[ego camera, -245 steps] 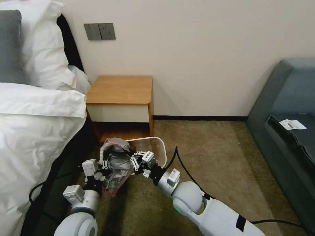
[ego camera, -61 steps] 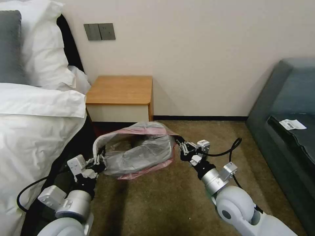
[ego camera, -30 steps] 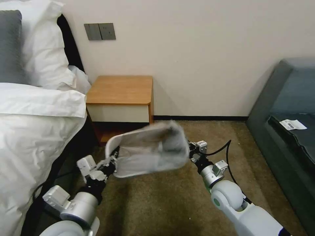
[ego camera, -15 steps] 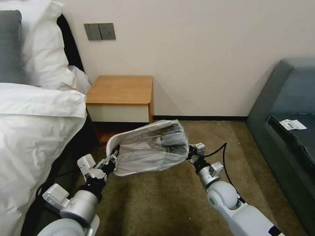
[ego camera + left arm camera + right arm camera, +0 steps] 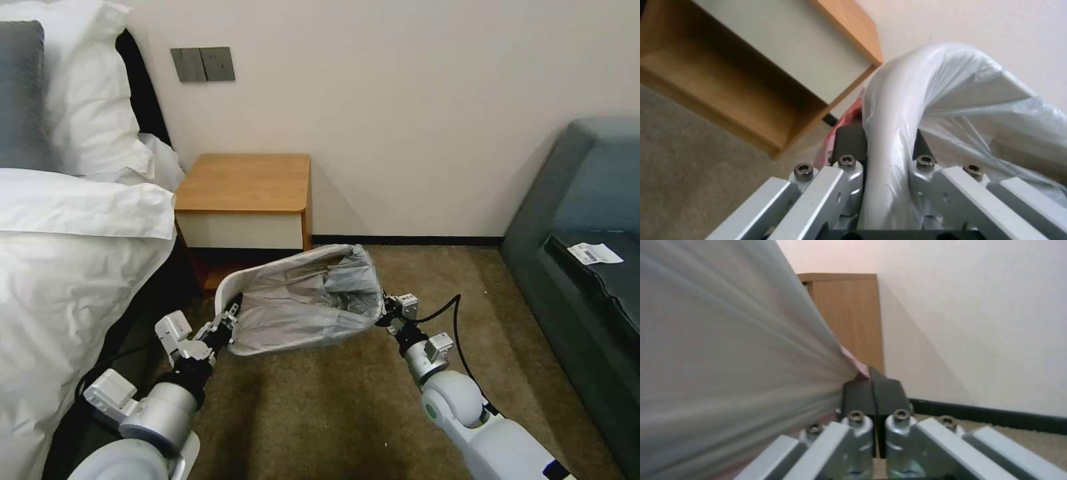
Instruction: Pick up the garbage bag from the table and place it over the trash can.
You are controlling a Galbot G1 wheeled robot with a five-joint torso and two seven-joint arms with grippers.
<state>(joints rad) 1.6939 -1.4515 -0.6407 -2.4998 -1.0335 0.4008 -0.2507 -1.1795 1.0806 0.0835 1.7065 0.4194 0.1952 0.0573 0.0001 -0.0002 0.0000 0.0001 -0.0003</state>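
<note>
Two hands stretch the thin, crinkly grey plastic garbage bag point(image 5: 313, 303) over the cream-rimmed rectangular trash can point(image 5: 230, 283), tilted at six o'clock from the boxy orange-brown wooden desk point(image 5: 245, 183). The left hand point(image 5: 223, 321) clamps the bag-covered rim; the right hand point(image 5: 385, 312) pinches the pink-red edge. The can's walls are hidden.

Translucent grey garbage bag point(image 5: 313, 300) with pink-red rim band, cream-rimmed trash can point(image 5: 230, 285), orange-brown table point(image 5: 245, 181) with cream drawer front
</note>
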